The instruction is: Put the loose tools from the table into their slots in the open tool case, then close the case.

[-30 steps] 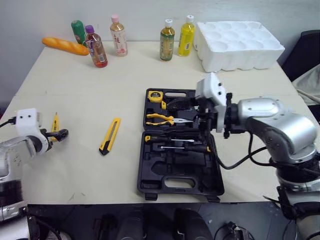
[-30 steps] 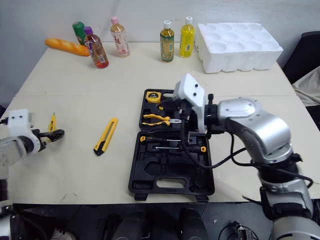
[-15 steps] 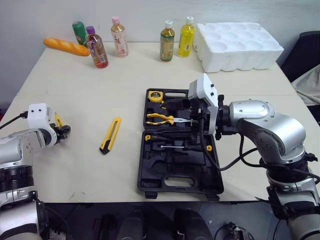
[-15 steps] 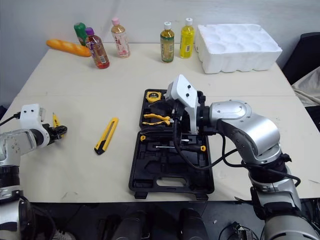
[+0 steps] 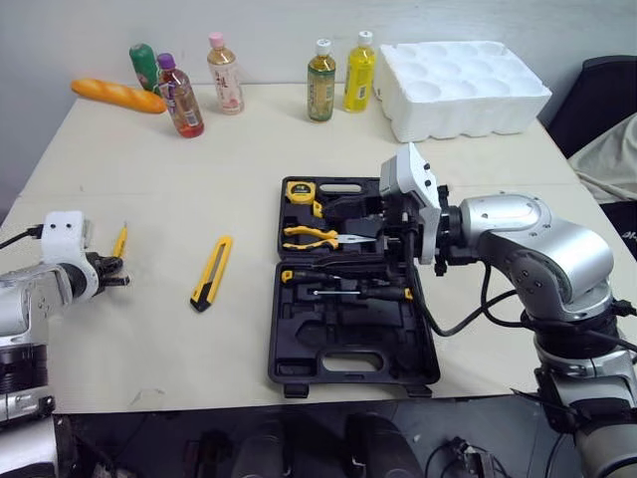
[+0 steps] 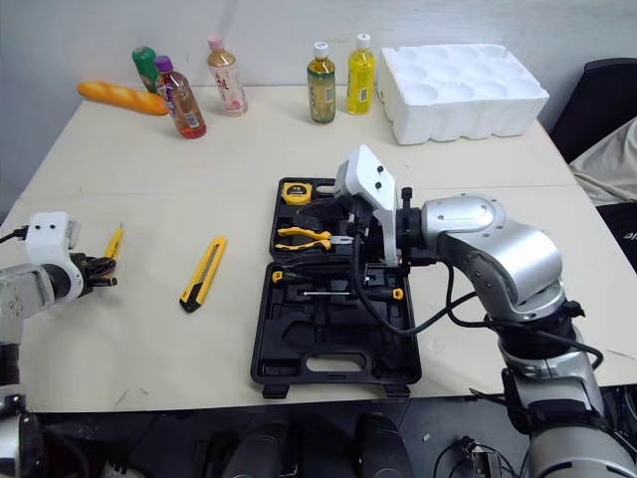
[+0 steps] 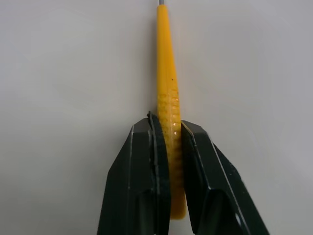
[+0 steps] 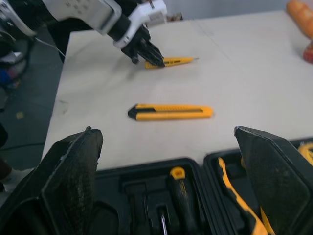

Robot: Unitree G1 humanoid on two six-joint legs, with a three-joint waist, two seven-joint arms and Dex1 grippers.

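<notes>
A slim yellow tester screwdriver (image 7: 167,93) lies on the table at the far left (image 5: 120,240). My left gripper (image 7: 165,122) is shut on its handle, one black finger (image 7: 146,161) on each side. A yellow utility knife (image 5: 209,271) lies loose between that gripper and the open black tool case (image 5: 348,363). The case holds a tape measure (image 5: 300,191), yellow pliers (image 5: 314,236) and screwdrivers (image 5: 343,276). My right gripper (image 8: 166,131) hangs open above the case's middle (image 5: 386,231), holding nothing.
Several bottles (image 5: 320,68) and a bread loaf (image 5: 116,96) stand along the table's far edge. A white foam tray (image 5: 463,88) sits at the back right. Bare table lies between the knife and the case.
My left gripper has shut on the yellow tester screwdriver, which it stood open beside a second ago. The right gripper stays open over the case. The camera has shifted slightly.
</notes>
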